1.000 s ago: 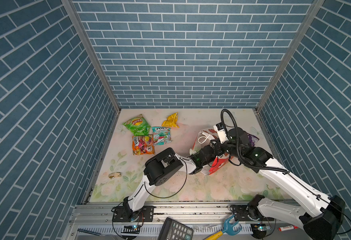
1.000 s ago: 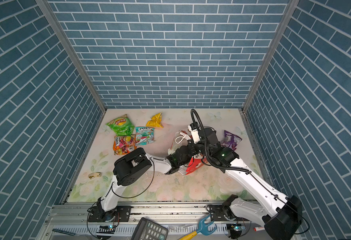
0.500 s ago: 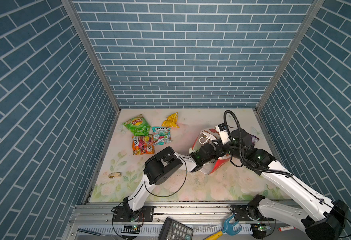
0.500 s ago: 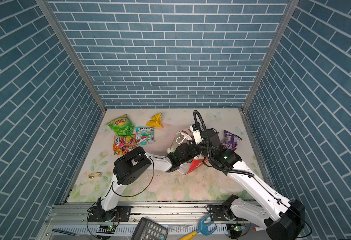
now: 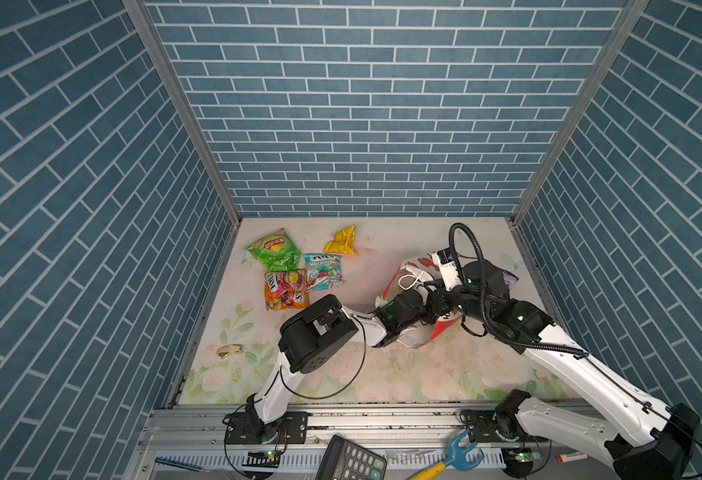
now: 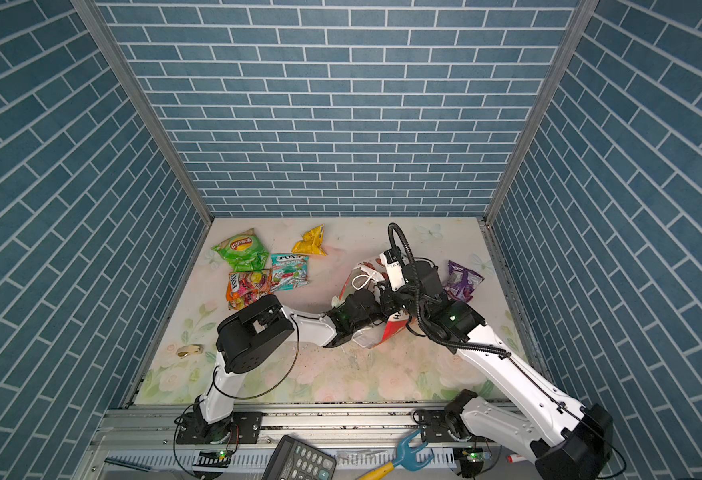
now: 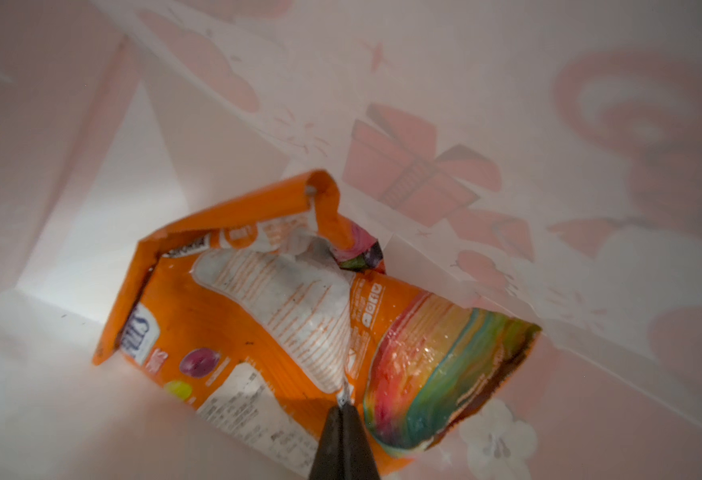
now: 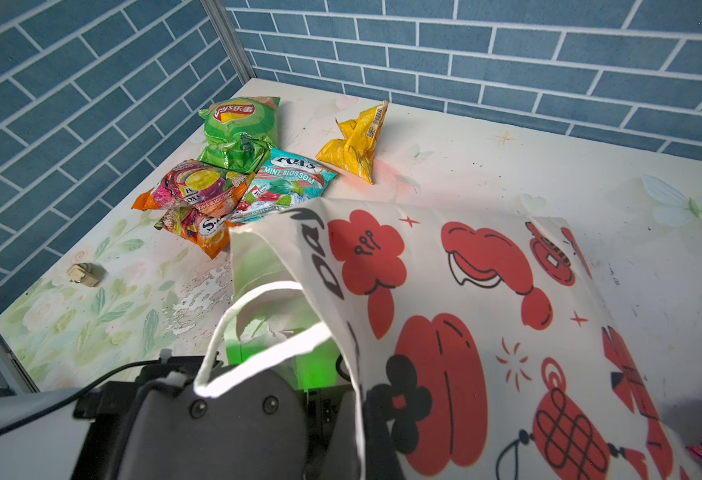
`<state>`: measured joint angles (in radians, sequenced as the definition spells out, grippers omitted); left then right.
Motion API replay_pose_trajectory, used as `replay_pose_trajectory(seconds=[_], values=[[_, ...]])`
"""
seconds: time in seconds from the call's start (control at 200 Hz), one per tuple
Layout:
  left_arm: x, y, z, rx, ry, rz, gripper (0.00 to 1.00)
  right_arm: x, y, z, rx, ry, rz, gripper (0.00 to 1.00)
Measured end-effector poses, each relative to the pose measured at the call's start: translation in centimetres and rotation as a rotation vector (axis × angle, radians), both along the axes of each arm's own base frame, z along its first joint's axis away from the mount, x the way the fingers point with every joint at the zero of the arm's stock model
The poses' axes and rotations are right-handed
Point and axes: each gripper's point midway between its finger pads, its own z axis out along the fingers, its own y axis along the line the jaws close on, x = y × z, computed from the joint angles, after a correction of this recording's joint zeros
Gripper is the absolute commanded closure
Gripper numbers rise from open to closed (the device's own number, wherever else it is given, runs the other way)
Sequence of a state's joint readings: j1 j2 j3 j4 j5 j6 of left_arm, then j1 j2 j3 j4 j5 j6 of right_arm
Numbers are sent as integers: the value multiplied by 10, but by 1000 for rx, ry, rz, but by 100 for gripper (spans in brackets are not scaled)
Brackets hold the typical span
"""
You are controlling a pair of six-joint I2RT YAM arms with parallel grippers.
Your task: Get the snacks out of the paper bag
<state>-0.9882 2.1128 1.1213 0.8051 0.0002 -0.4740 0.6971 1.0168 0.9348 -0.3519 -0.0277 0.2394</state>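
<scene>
The paper bag [image 5: 412,266] [image 8: 486,291] lies tilted on the table, mouth toward the left arm. My right gripper [image 8: 359,399] is shut on the rim of the bag beside a white cord handle [image 8: 249,299]. My left arm reaches into the mouth. Inside, my left gripper [image 7: 343,409] is shut on the back seam of an orange snack packet [image 7: 258,316]. Outside lie green [image 5: 273,249], yellow [image 5: 343,242], teal [image 5: 323,272] and orange [image 5: 285,289] packets at back left. A purple one [image 6: 463,280] lies behind the right arm.
A small gold object [image 5: 229,351] lies near the left wall. A calculator [image 5: 351,459] and a blue-and-yellow tool [image 5: 453,455] rest on the front rail. Brick walls close three sides.
My left gripper's jaws have shut on the orange packet inside the bag. The right arm with the bag's rim has shifted only a little.
</scene>
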Motion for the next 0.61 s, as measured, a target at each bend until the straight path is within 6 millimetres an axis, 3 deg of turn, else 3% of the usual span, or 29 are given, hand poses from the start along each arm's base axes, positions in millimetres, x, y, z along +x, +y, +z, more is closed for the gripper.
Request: replay_pose_trajectory(seconds=[0.605], values=[[-11, 26, 22, -11, -27, 5, 100, 10, -10, -1, 6, 8, -104, 100]])
